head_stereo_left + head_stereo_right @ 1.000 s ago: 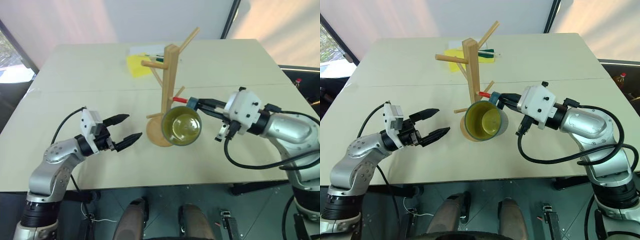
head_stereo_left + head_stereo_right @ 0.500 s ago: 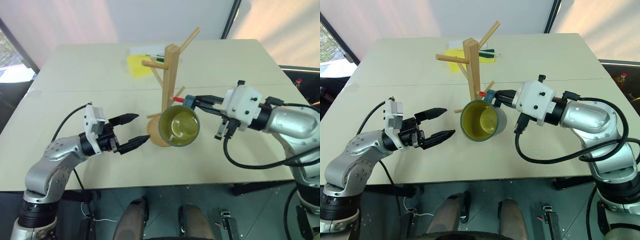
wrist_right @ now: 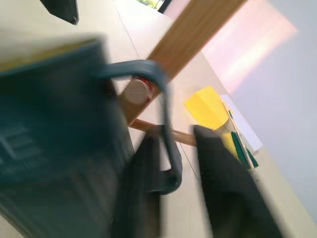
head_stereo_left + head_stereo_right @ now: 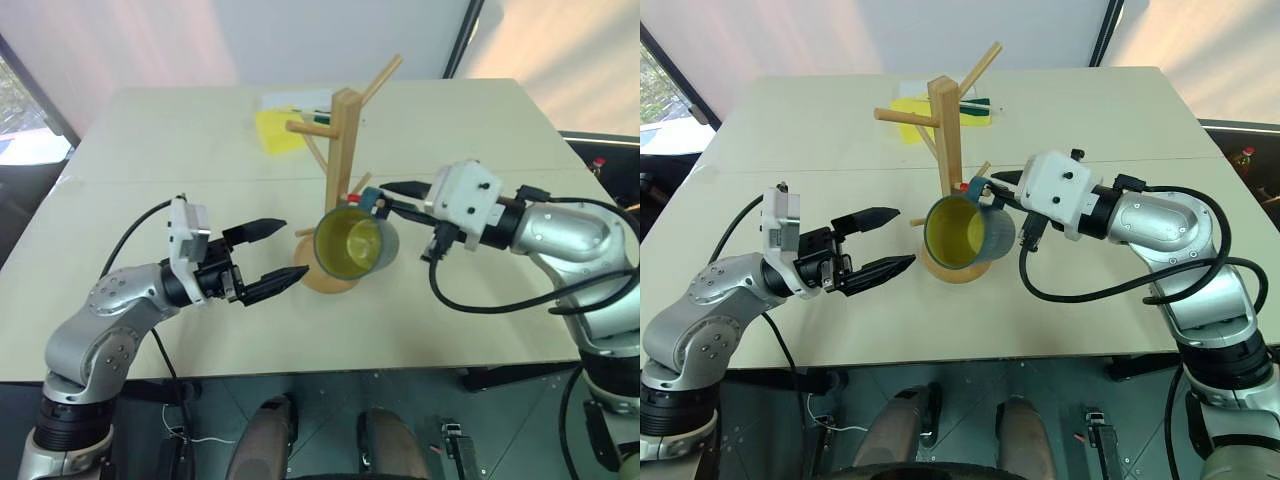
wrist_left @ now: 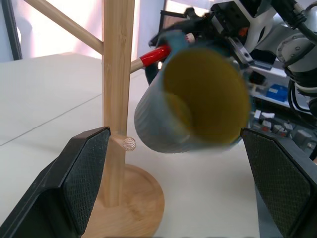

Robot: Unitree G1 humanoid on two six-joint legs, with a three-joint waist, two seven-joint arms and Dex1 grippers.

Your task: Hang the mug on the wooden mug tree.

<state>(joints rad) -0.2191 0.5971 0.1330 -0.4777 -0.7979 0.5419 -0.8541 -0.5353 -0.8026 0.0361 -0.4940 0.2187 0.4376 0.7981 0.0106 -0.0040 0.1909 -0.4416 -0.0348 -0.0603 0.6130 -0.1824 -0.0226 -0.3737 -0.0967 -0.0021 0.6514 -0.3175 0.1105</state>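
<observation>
On a pale tabletop (image 4: pixel 150 160), the dark teal mug (image 4: pixel 355 243) hangs by its handle on the light-wood mug tree's (image 4: pixel 338 170) red-tipped peg; right gripper (image 4: pixel 385 197) parted beside the handle, left gripper (image 4: pixel 272 256) spread wide, empty.

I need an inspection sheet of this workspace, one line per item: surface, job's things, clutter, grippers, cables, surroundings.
Surface: pale table, a seam running across it.
Job's things: mug tilted, its handle over the red-tipped peg of the mug tree; mug clear of the table.
Clutter: yellow paper, white sheet and green pens behind the tree.
Grippers: left gripper open, beside the tree base, holding nothing; right gripper at the mug's handle, one finger either side, apart.
Cables: black cables loop from both wrists.
Surroundings: white wall, dark floor.
</observation>
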